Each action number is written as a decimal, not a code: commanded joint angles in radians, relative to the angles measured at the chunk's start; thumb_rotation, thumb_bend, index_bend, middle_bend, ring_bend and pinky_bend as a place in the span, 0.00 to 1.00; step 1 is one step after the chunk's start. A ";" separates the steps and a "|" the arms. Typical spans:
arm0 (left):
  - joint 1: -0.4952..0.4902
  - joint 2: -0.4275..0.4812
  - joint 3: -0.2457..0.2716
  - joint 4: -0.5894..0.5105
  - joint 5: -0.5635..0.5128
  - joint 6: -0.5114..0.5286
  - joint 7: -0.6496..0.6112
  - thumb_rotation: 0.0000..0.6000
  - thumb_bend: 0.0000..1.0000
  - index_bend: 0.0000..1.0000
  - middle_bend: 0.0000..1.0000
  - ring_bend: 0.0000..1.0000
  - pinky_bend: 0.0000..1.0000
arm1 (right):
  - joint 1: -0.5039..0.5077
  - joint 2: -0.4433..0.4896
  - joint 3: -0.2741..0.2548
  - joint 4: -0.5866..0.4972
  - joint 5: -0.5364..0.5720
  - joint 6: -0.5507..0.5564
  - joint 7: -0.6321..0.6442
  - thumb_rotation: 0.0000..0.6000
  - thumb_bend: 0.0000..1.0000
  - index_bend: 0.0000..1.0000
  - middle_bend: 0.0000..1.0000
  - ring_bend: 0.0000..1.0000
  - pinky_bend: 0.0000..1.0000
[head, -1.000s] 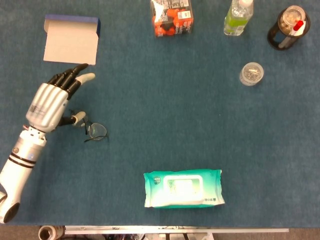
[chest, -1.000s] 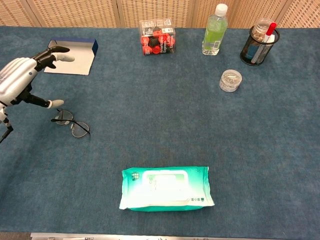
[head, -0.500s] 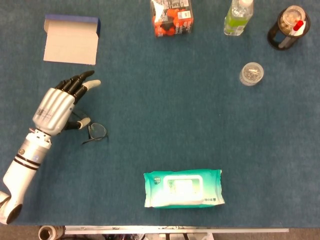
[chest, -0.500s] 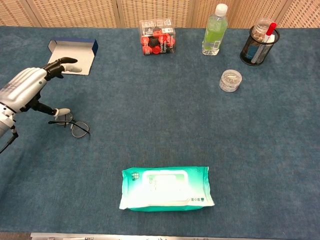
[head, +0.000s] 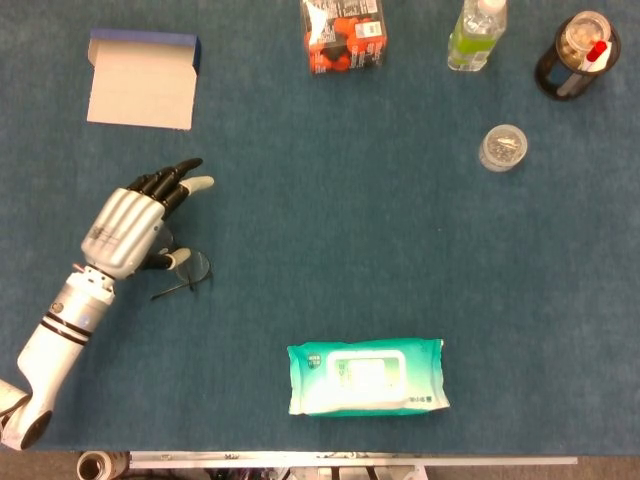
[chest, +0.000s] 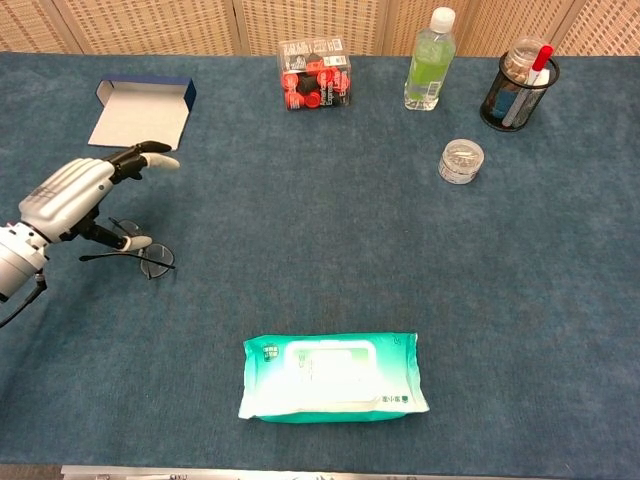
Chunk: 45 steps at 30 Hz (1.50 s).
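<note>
Lying just under the spread left hand (head: 130, 225), glasses (head: 190, 272) touch its thumb.

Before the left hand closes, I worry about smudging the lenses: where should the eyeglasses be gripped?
Probably at the frame, not the lenses. The eyeglasses lie flat on the blue table, one temple arm stretched out toward the near-left, partly under the left hand. A pinch from above on the rim or bridge suits the thin wire shape; its fingers are apart.
</note>
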 joint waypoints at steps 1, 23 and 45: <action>-0.002 -0.009 0.005 0.013 -0.001 -0.010 -0.008 1.00 0.05 0.18 0.11 0.17 0.25 | 0.000 0.001 0.000 0.000 0.000 0.000 0.001 1.00 0.41 0.59 0.40 0.36 0.44; 0.083 0.133 0.014 -0.174 0.039 0.200 0.056 1.00 0.05 0.16 0.00 0.17 0.25 | -0.004 0.000 -0.008 -0.004 -0.019 0.011 -0.001 1.00 0.41 0.59 0.40 0.36 0.44; 0.100 0.290 0.121 -0.358 0.158 0.177 0.062 1.00 0.02 0.09 0.00 0.14 0.25 | -0.007 0.002 -0.009 -0.005 -0.023 0.016 0.001 1.00 0.41 0.59 0.40 0.36 0.44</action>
